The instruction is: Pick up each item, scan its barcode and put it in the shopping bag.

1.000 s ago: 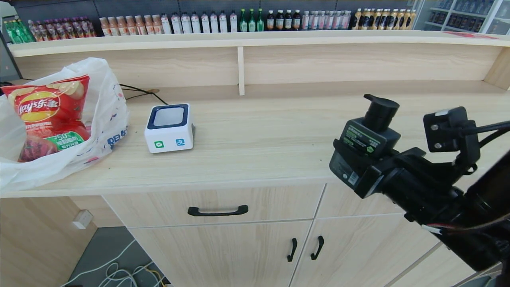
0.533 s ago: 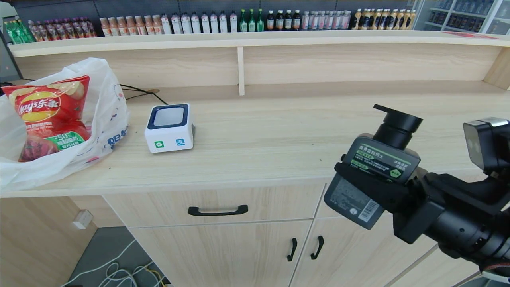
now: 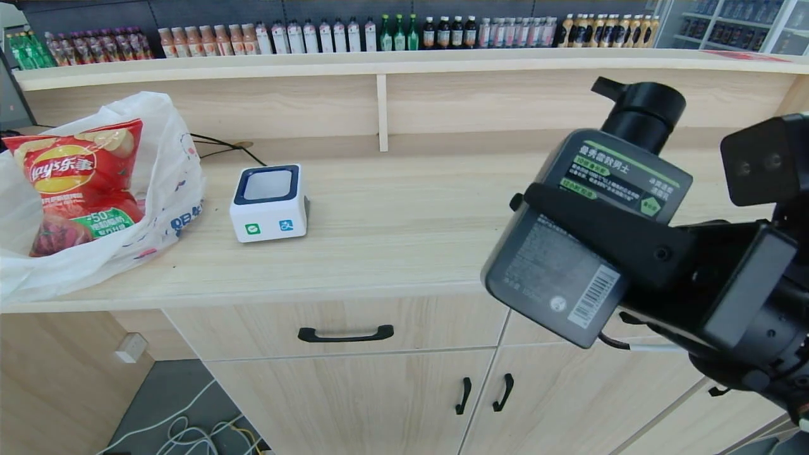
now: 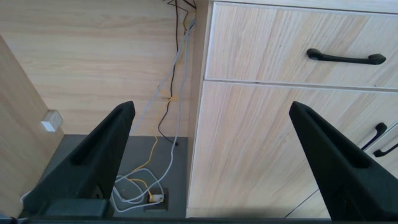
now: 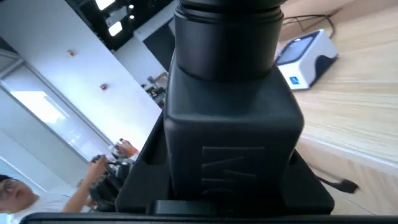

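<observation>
the right gripper (image 3: 569,240) is clamped on a dark grey bottle (image 3: 622,174), one black finger (image 3: 600,237) lying across its side. the bottle is held in the air, clear of the counter (image 3: 411,221), tilted so that its black pump cap (image 3: 644,114) points toward 1 o'clock in the head view. its back label faces the head camera, with the barcode (image 3: 592,297) near the base corner at 5 o'clock. in the right wrist view the bottle (image 5: 230,137) sits between the right gripper's (image 5: 230,193) fingers, cap away from the wrist.

the white scanner (image 3: 270,202) with its dark blue rim stands on the counter, well apart from the bottle at about 9 o'clock from it; it also appears beyond the bottle in the right wrist view (image 5: 308,53). the shopping bag (image 3: 170,189) lies on the counter at 9 o'clock from the scanner, just beside it, with a red bag of chips (image 3: 76,183) inside.

the left gripper (image 4: 211,109) hangs low before the cabinet front, its fingers (image 4: 118,155) spread wide apart and holding nothing. beyond it are a black drawer handle (image 4: 346,58) and loose cables (image 4: 146,186) on the floor. a row of drinks (image 3: 404,31) lines the shelf at 12 o'clock behind the counter.
</observation>
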Robot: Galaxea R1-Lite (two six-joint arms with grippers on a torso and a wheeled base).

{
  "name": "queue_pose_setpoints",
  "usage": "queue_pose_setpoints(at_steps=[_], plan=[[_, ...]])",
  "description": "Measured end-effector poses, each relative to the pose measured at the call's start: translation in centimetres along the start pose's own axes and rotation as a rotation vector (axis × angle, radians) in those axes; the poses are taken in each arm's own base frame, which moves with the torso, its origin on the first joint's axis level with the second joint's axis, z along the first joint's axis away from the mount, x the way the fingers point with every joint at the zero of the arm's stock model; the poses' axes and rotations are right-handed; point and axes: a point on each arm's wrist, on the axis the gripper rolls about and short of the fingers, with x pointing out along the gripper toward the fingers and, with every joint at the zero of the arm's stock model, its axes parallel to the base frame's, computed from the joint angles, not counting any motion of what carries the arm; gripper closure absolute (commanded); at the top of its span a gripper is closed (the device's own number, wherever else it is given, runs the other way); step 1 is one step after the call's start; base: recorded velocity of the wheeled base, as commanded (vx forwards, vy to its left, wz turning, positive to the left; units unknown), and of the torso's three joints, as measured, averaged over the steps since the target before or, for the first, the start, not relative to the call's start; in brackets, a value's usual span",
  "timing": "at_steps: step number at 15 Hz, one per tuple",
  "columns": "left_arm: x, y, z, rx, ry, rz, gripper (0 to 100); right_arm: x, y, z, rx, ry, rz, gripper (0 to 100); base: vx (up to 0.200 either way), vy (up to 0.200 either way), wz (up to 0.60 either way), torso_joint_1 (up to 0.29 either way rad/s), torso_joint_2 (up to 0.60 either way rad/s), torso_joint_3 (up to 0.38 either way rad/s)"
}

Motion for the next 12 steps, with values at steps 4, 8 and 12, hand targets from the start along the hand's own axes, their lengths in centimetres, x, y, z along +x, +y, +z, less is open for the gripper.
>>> queue_pose_setpoints(at_steps=[4, 8, 12], plan=[[0.0, 0.0, 0.0, 0.000, 0.000, 0.000, 0, 2.4, 0.3, 0.3, -0.009, -0.070, 0.095, 100, 0.000, 0.000, 0.00, 0.000, 0.00, 0.000], [0.0, 0.0, 0.0, 0.000, 0.000, 0.000, 0, 3.3, -0.5, -1.5, 0.022, -0.062, 0.122, 100, 0.000, 0.000, 0.00, 0.000, 0.00, 0.000], [0.0, 0.0, 0.0, 0.000, 0.000, 0.000, 0, 3.5, -1.0, -2.5, 0.037, -0.030, 0.107, 100, 0.000, 0.000, 0.00, 0.000, 0.00, 0.000]])
